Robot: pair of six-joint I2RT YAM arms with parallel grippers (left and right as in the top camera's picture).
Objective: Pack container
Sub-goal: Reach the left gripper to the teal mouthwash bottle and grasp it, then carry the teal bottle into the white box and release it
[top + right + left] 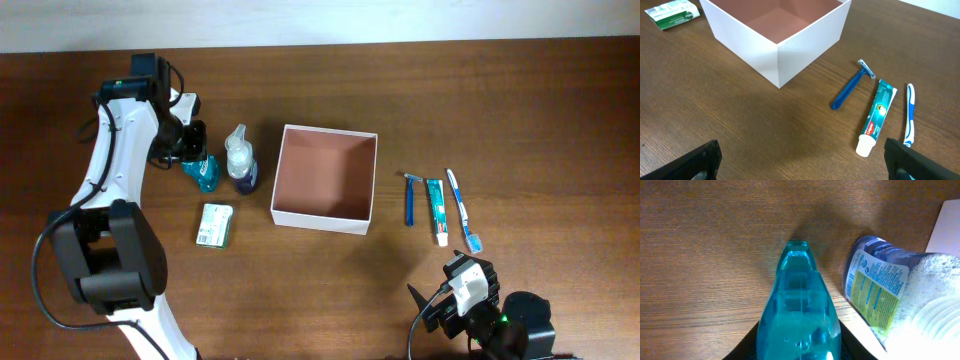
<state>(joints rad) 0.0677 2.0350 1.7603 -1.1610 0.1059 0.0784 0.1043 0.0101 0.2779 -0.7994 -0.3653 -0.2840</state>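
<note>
From where I stand, the left gripper is down over the top of the teal bottle. Its wrist camera looks straight along the bottle to the bench, and the fingers are clenched on the bottle. Touching or nearly touching that bottle on its container side stands a clear bottle with a blue base. I would say the step in hand is to take the teal one, and doing it well means a firm pinch high on the neck and a straight lift before any sideways travel, so the neighbour is not knocked over. It then has to go up over the near white wall and be set down low inside. The container sits mid-bench, just right of the bottles, with nothing in it. The right gripper hangs spread wide and empty at the near edge. By my count there are two bottles, one green-and-white packet below them, and to the right of the container one blue razor, one toothpaste tube and one toothbrush, side by side but apart.
</note>
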